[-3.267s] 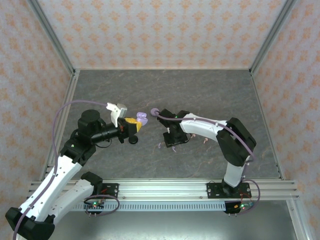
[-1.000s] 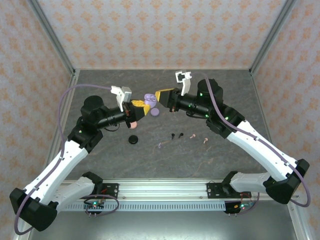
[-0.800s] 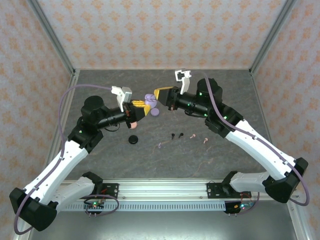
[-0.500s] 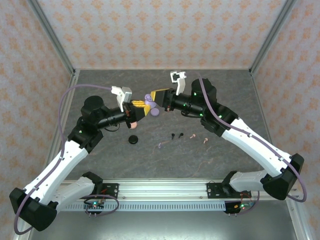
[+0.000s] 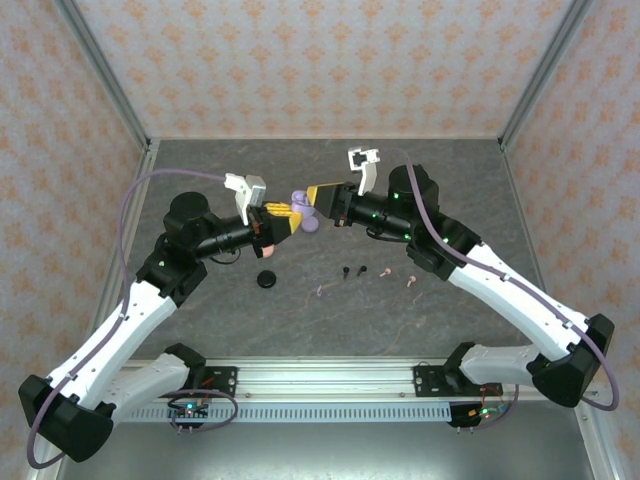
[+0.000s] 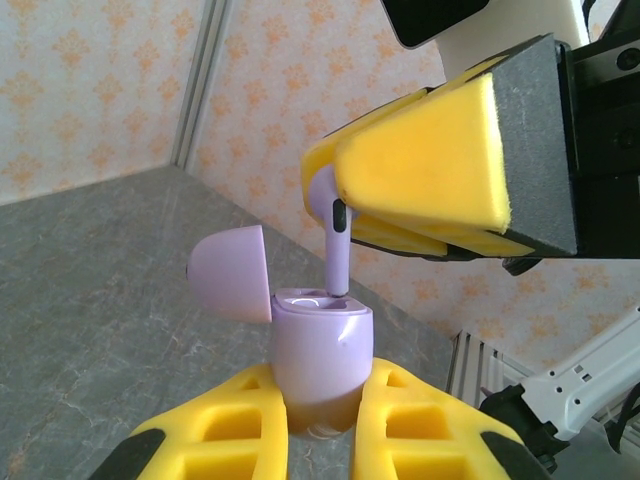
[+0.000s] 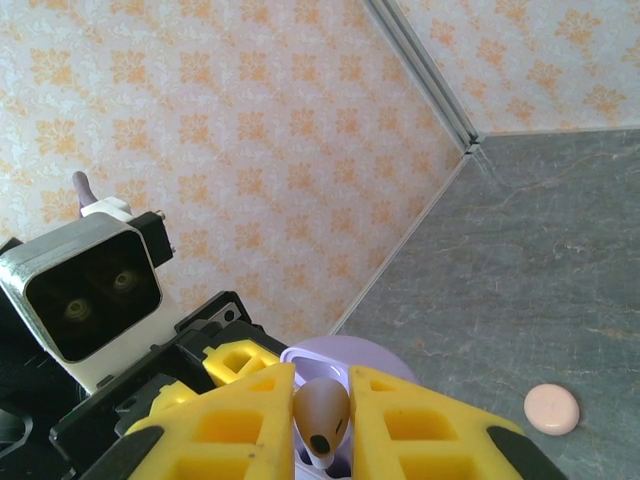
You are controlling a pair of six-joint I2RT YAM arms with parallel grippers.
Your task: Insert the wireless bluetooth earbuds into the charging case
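Since the lilac earbud point(image 6: 338, 240) hangs stem-down with its tip right at the mouth of the open charging case point(image 6: 320, 350), everything turns on alignment. From the left wrist, the stem's long axis stands nearly upright, in line with the well just beneath it. Its head is pinched in the right gripper point(image 6: 335, 195), jaws shut on it. Below, the left gripper point(image 6: 320, 425) clamps the case's body, lid point(image 6: 230, 272) swung aside, both aloft over the table point(image 6: 90, 270). I'd judge a short push along the stem remains.
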